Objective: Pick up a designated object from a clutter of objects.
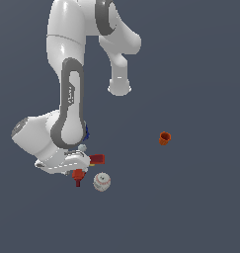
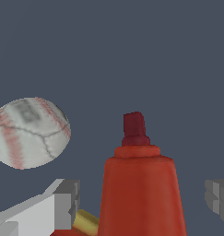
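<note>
In the wrist view we see our gripper (image 2: 143,207) with its two grey fingers spread wide, one finger (image 2: 67,203) on one side and the other finger (image 2: 219,200) on the far side of the red drill (image 2: 141,193), whose body fills the gap between them. Neither finger touches the drill, so the hand is open and grips nothing. The drill narrows to a dark red tip (image 2: 134,126) pointing away from the camera, and a small yellow mark (image 2: 85,222) shows at its base beside one finger. Just off to the side of the drill lies a white baseball (image 2: 30,132) with red stitching, apart from the fingers. In the exterior view our white arm (image 1: 67,99) bends low over the dark grey floor (image 1: 190,207), its hand covering most of the drill (image 1: 97,159), with the red tip (image 1: 78,182) poking out below. The baseball (image 1: 101,182) sits just beside it toward the exterior view's right. A sliver of a blue can (image 1: 86,132) peeks from behind the arm. A small orange cup (image 1: 164,138) stands well apart, further toward the exterior view's right.
</note>
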Action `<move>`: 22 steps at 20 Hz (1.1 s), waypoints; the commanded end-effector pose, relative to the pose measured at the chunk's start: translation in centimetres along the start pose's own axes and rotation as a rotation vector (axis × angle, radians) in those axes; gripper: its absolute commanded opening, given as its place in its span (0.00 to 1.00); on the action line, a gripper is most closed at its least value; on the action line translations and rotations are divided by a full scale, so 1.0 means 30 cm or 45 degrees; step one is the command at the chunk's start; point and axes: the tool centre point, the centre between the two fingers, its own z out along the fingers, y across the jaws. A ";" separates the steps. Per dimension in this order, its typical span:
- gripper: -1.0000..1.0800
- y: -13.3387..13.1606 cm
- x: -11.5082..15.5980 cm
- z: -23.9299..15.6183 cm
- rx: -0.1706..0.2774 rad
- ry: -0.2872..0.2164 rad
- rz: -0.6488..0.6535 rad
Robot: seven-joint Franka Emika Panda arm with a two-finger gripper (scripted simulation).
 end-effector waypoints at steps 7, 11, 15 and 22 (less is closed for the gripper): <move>0.00 0.000 -0.003 0.059 0.002 0.000 0.000; 0.00 0.000 -0.003 0.059 0.002 0.000 0.000; 0.00 0.000 -0.003 0.059 0.002 0.000 0.000; 0.00 -0.006 -0.008 0.026 0.001 0.000 0.001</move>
